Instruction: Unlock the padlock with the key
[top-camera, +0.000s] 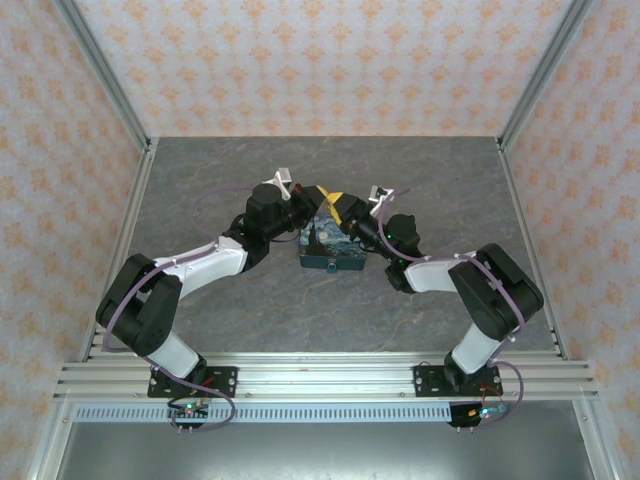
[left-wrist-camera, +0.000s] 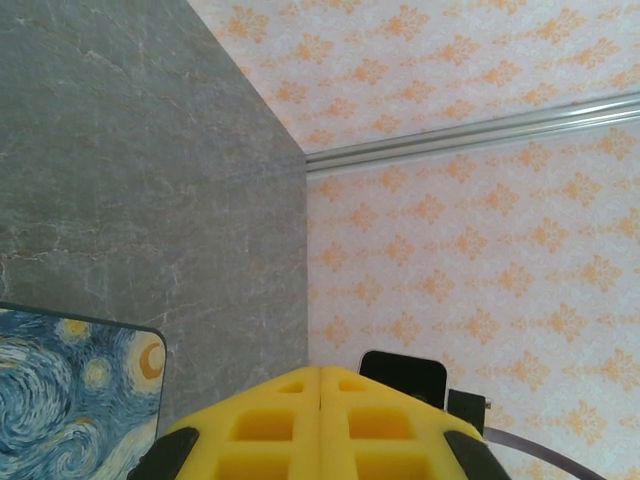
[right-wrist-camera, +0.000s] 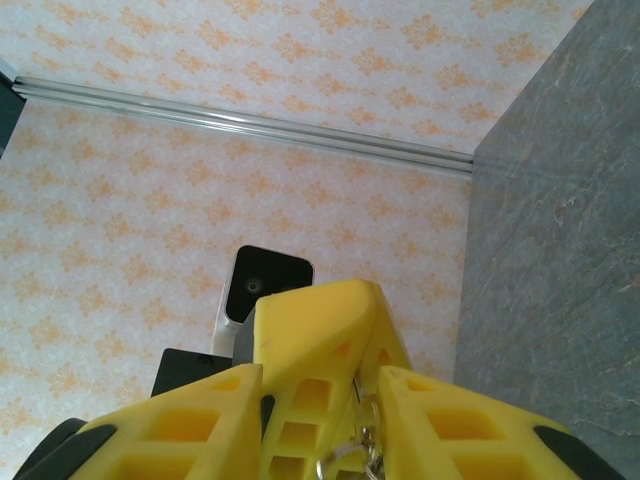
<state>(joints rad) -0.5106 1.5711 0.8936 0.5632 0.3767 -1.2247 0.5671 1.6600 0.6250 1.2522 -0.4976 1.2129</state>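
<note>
Tabletop (top-camera: 220, 310) of grey marbled stone lies inside patterned orange-and-white walls (top-camera: 320, 60), and both arms meet over the starry-night box (top-camera: 325, 255) at its middle. The overhead view gives this layout, but the arms cover the meeting point. The left wrist view adds a corner of the box at lower left, beside the left gripper (left-wrist-camera: 320, 425), whose yellow fingers are pressed flat together. The right wrist view adds the right gripper (right-wrist-camera: 320, 400). Its fingers (right-wrist-camera: 170, 430) stand apart, and the left gripper's joined tips poke into the gap. A small metal ring (right-wrist-camera: 352, 455) with a link hangs there too, near the right-hand finger. It is too small to tell key from shackle, so no long axis or heading can be read.
</note>
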